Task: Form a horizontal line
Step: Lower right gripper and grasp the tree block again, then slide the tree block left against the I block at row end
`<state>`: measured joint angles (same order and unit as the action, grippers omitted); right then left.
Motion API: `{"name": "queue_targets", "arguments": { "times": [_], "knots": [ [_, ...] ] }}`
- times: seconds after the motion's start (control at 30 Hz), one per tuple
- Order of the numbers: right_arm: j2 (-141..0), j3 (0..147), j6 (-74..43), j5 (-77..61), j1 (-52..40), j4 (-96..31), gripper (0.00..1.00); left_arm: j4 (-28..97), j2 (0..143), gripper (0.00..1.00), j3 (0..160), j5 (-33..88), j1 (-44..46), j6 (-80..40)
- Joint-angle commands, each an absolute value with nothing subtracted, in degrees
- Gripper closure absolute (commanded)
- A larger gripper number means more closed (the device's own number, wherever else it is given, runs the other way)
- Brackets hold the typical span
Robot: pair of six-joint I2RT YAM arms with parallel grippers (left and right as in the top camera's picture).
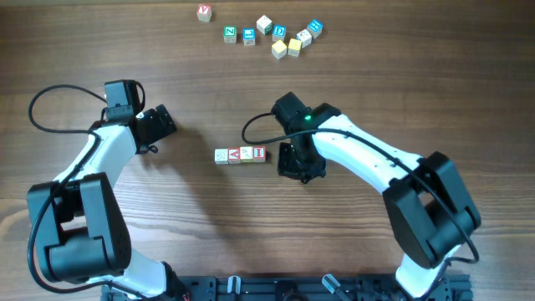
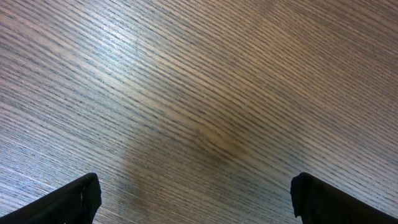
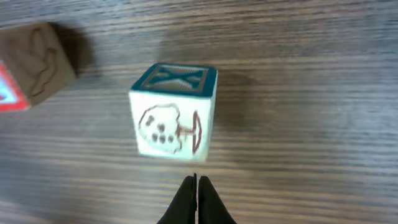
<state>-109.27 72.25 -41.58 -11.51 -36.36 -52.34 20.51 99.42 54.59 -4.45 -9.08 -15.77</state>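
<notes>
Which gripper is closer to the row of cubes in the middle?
Right. The right gripper sits just right of the row; the left gripper is farther off, up-left.

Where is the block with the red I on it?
Overhead, the red I block sits mid-table at the right end of the visible row, touching the pale block between it and the red A block, with the right pincer just beyond it.

White arms (image 1: 368,155), black joints (image 1: 435,209), looping black cables (image 1: 52,90), one green light (image 1: 308,117)
</notes>
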Motion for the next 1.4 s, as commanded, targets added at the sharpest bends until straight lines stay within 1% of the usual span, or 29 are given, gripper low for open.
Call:
{"name": "queue_targets", "arguments": {
  "times": [0.0, 0.27, 0.43, 0.57, 0.73, 0.83, 1.03, 1.37],
  "knots": [
    [-111.61, 71.88, -42.13, -10.39, -36.8, -49.98, 0.96, 20.36, 99.44, 0.0, 54.76, -4.14, -9.28, -15.88],
    [-111.61, 71.88, -41.89, -9.39, -36.29, -44.53, 0.96, 20.36, 99.44, 0.0, 54.76, -4.14, -9.28, -15.88],
    [-111.61, 71.88, -41.39, -9.5, -36.29, -44.18, 0.96, 20.36, 99.44, 0.0, 54.76, -4.14, -9.28, -15.88],
    [-111.61, 71.88, -37.28, -13.19, -36.29, -46.87, 0.96, 20.36, 99.44, 0.0, 54.76, -4.14, -9.28, -15.88],
    [-111.61, 71.88, -35.55, -11.51, -34.59, -52.36, 0.96, 20.36, 99.44, 0.0, 54.76, -4.14, -9.28, -15.88],
    [-111.61, 71.88, -35.86, -10.46, -31.9, -52.97, 0.96, 20.36, 99.44, 0.0, 54.76, -4.14, -9.28, -15.88],
    [-111.61, 71.88, -36.21, -10.37, -26.98, -49.1, 0.96, 20.36, 99.44, 0.0, 54.76, -4.14, -9.28, -15.88],
    [-111.61, 71.88, -37.89, -14.35, -27.05, -44.64, 0.96, 20.36, 99.44, 0.0, 54.76, -4.14, -9.28, -15.88]
  ]
}}
